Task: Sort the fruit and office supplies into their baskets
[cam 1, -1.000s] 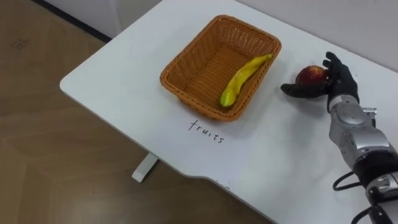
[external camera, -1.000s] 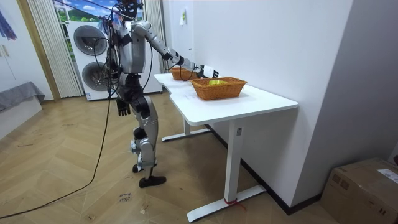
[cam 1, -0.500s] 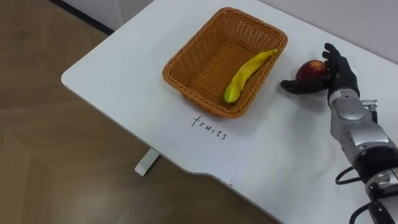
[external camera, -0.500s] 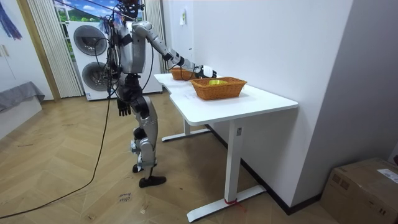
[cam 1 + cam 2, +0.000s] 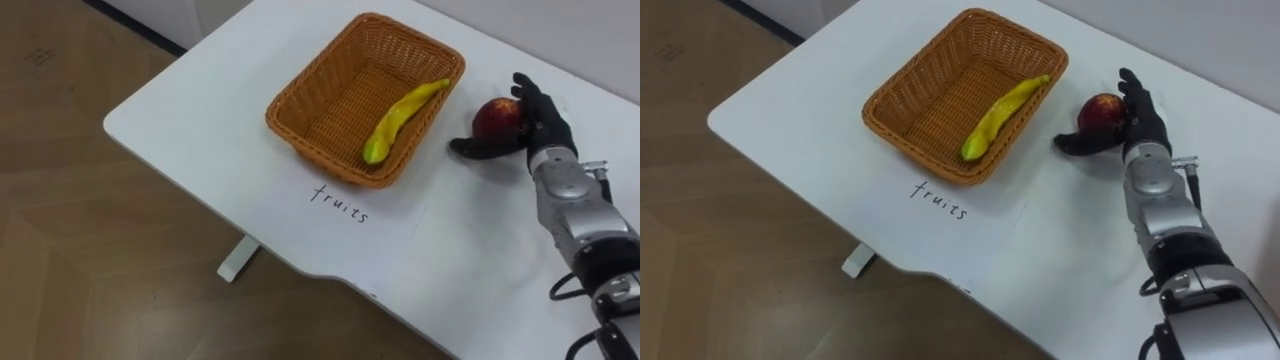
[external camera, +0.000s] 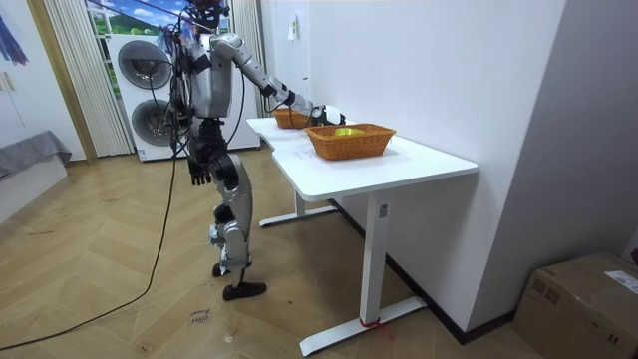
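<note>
A red apple [image 5: 495, 117] sits just right of the wicker fruit basket [image 5: 312, 62], close to its far right corner. My right hand [image 5: 541, 125] curls round the apple, thumb in front of it and fingers behind, low over the white table [image 5: 200, 110]. A yellow-green banana [image 5: 400, 115] lies slanted inside the basket. In the room view my left hand [image 6: 197, 172] hangs beside my hip. I stand at the table's long side with the right arm stretched out over it.
A handwritten label [image 5: 338, 203] marks the tabletop in front of the basket. In the room view a second wicker basket [image 6: 290, 118] stands farther along the table, against the wall. The table's near edge and rounded corner [image 5: 115, 122] drop to wooden floor.
The whole picture has shifted slightly. My right hand with the apple has edged a little closer to the basket's corner.
</note>
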Robot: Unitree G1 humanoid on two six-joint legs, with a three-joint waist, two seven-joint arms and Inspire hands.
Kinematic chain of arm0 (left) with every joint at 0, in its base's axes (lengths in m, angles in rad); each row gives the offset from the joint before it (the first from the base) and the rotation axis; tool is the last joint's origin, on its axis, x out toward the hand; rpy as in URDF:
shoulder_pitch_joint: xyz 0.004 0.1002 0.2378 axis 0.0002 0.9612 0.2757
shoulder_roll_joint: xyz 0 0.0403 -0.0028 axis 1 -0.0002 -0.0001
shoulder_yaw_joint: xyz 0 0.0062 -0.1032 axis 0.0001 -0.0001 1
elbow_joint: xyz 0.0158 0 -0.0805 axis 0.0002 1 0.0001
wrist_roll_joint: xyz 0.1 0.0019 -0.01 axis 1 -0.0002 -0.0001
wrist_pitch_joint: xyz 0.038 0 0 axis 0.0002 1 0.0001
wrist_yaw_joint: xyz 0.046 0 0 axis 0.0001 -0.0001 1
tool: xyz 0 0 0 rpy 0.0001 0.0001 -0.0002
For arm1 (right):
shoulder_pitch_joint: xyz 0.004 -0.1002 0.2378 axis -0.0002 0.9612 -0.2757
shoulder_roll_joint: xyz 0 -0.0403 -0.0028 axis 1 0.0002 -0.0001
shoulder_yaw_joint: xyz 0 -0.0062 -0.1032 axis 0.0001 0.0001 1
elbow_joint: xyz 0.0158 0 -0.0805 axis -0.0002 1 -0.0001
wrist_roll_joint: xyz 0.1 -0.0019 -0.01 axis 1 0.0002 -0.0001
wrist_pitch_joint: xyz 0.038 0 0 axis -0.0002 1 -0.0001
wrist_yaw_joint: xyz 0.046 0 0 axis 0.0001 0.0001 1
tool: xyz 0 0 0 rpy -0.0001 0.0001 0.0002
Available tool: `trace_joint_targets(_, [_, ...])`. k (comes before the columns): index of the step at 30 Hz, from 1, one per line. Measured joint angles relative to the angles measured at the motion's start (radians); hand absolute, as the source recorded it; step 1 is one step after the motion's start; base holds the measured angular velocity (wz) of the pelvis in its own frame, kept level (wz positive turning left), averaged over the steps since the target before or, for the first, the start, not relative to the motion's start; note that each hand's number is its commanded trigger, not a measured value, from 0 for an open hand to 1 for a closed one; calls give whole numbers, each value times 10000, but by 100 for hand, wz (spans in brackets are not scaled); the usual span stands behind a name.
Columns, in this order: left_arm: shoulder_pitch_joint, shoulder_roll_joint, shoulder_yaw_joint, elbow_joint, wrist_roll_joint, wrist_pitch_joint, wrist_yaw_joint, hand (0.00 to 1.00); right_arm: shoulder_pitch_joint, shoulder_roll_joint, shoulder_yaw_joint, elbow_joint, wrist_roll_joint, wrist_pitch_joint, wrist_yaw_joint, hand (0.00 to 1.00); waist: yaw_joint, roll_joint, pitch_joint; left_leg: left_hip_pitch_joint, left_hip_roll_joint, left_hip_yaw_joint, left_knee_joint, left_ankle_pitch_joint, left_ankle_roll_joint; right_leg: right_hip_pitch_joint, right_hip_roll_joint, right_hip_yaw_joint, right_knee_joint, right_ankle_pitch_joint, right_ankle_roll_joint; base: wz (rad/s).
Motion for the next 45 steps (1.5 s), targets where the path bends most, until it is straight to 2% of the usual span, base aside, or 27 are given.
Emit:
trace_joint_targets(6, [-53,4,0,-1,-17,0,158,0,-1,-35,-22,211,-121,-53,292,0,9,-91,-13,61,1,-18,-15,1,-1,59,0,-60,-2,0,0,0])
trace_joint_targets(7, [-53,4,-1,0,-17,0,172,0,-1,-36,-24,226,-160,-52,309,14,11,-103,-13,63,1,-19,-15,1,-1,60,0,-60,-2,0,0,0])
trace_joint_targets(8, [-55,6,-1,2,-15,0,189,0,-15,-36,-27,269,-223,-53,340,82,9,-127,-12,63,0,-20,-15,1,-1,61,-1,-60,-2,0,0,0])
trace_joint_targets(9, [-55,9,0,9,-13,0,200,0,-51,-36,-28,340,-278,-50,376,100,9,-141,-9,77,-2,-30,-15,1,-1,77,-1,-63,-3,0,0,0])
trace_joint_targets(13, [-54,23,0,12,-16,0,209,0,-91,-56,-31,402,-286,-20,355,100,9,-154,-3,121,-3,-39,-17,1,-2,109,-2,-69,-2,0,0,0])
trace_joint_targets(15, [-54,24,-4,10,-16,2,209,0,-165,-265,-39,423,-280,65,404,100,11,-159,-2,106,-2,-37,-10,1,-2,104,-2,-64,1,0,0,0])
trace_joint_targets(24, [-99,79,-7,4,-18,0,209,0,-233,-580,-66,427,-312,239,440,100,-19,-163,3,118,7,-24,-21,1,-5,74,2,-59,6,1,-1,0])
trace_joint_targets(31, [-186,130,-12,4,-18,1,203,0,-313,-590,-81,606,-370,260,469,100,-45,-201,24,118,10,-23,-40,2,-5,60,5,-51,0,1,-1,0])
trace_joint_targets(40, [-253,166,-74,-1,-21,2,193,0,-381,-589,-24,706,-378,423,511,100,-35,-225,10,139,10,-24,-45,3,-4,72,4,-52,0,1,-1,0])
trace_joint_targets(45, [-228,315,-225,-75,-25,5,189,0,-379,-587,-23,773,-330,450,559,100,-38,-230,7,168,9,-22,-49,4,-4,96,3,-54,-1,0,-1,0])
